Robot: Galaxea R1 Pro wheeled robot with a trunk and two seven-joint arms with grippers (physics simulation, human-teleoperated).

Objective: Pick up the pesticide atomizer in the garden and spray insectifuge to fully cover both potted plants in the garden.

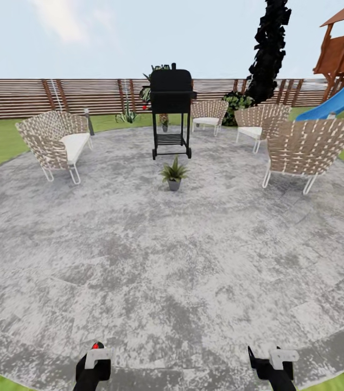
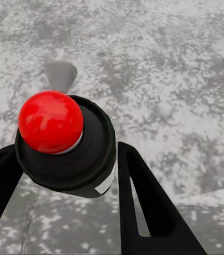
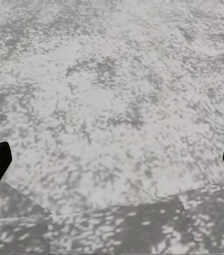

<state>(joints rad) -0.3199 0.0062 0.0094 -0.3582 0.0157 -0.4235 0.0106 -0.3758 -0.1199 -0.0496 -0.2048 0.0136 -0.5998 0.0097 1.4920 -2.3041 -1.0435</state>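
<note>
1. My left gripper [image 2: 64,175] grasps the atomizer [image 2: 64,143] between both fingers, red top up, so the nozzle is ready.
2. My right gripper [image 3: 112,164] is released and holds nothing.
3. One plant [image 1: 173,175] stands just before the grill [image 1: 170,111]; another [image 1: 164,125] is behind the grill, so I judge I must drive nearer.

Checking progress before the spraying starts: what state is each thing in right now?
pesticide atomizer: held between the left gripper's fingers, red top toward the camera.
left gripper: shut on the atomizer.
right gripper: open, holding nothing.
potted plant: upright on the patio, before the grill.
</note>
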